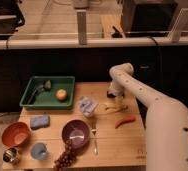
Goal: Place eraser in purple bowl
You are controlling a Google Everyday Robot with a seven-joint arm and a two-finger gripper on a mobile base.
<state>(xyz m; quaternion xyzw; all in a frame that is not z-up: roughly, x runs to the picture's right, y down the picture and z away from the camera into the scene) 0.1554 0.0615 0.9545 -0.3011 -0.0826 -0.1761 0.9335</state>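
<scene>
The eraser (109, 94) is hard to make out. The only sign of it is a small dark patch at the far edge of the table (122, 146), directly under the gripper (112, 90), and I take that patch to be it. A flat block of that kind should be light and stiff, a little grippy rather than slick, and not at all fragile. Because it sits low, the sensible hold is across its narrow width from above, low on its side faces so it cannot tip out.

The gripper hangs at the end of the bent arm, right over the dark patch and seemingly touching it. Whether it is spread or closed I cannot tell, but it is not pinching the eraser.

Moving outward from the eraser:
- A banana (116, 107) lies just beside it at 5 o'clock.
- A crumpled packet (88, 106) lies near at 8 o'clock.
- The purple bowl (65, 128) is well apart at about 7 o'clock, towards the near edge, with nothing visible inside it.
- A fork (94, 140) lies along the bowl's 3 o'clock side.
- Grapes (64, 157) are just below the bowl.

The route to the bowl passes over the packet, so a lift first looks wise.
</scene>
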